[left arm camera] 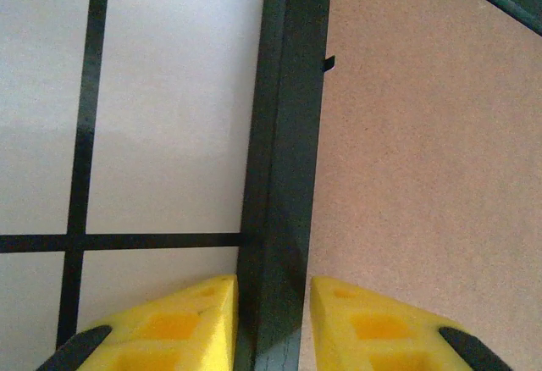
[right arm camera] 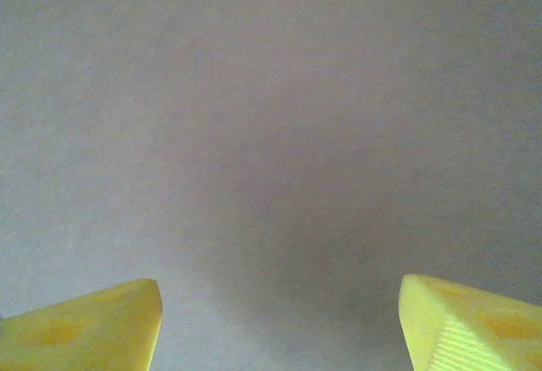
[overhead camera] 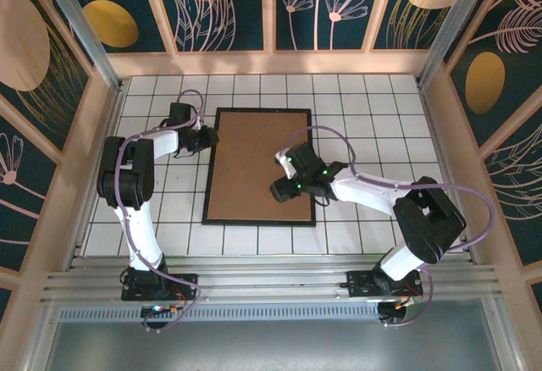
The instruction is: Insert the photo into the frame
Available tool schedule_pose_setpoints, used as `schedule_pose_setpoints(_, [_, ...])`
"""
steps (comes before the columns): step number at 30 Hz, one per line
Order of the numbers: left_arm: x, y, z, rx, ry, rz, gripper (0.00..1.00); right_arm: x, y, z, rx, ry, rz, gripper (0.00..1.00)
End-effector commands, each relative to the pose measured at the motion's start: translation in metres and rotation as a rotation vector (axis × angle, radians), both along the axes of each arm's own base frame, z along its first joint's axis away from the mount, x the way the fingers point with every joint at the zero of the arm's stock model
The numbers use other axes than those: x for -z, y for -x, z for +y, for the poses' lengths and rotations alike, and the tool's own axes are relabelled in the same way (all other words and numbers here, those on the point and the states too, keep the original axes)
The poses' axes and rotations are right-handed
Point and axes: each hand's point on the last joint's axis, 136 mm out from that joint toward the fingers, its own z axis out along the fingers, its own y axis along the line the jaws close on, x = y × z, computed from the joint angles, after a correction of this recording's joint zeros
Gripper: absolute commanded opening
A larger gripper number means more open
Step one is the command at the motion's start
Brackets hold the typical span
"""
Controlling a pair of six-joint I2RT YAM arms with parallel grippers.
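No legible text, label or number anywhere.

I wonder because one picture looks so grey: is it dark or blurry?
Right wrist view: dim and greyish, a soft shadow over the backing board. Left wrist view: bright, frame edge fairly sharp. Top view: evenly lit.

A brown backing board is lying, seemingly flat, mid-picture on the white-tiled counter; dark floral wall panels are enclosing it.

Tiled floor right of frame open; wooden walls hem sides.
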Motion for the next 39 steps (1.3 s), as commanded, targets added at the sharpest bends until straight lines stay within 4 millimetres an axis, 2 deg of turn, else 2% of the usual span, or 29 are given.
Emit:
schedule_pose_setpoints(1, [-0.003, -0.003, -0.003, 0.013, 0.028, -0.001, 0.30, -0.003, 0.025, 0.015, -0.180, 0.064, -0.061, 0.78])
schedule_pose_setpoints(7, [0.001, -0.004, -0.004, 0.015, 0.032, 0.007, 0.30, 0.009, 0.052, 0.030, -0.335, 0.140, -0.109, 0.80])
schedule_pose_setpoints(14, [0.000, -0.004, -0.003, 0.017, 0.030, 0.008, 0.30, 0.010, 0.072, 0.041, -0.454, 0.150, -0.136, 0.81])
schedule_pose_setpoints(39, [-0.003, -0.004, -0.002, 0.018, 0.031, 0.004, 0.33, 0.035, 0.072, 0.038, -0.536, 0.266, -0.152, 0.80])
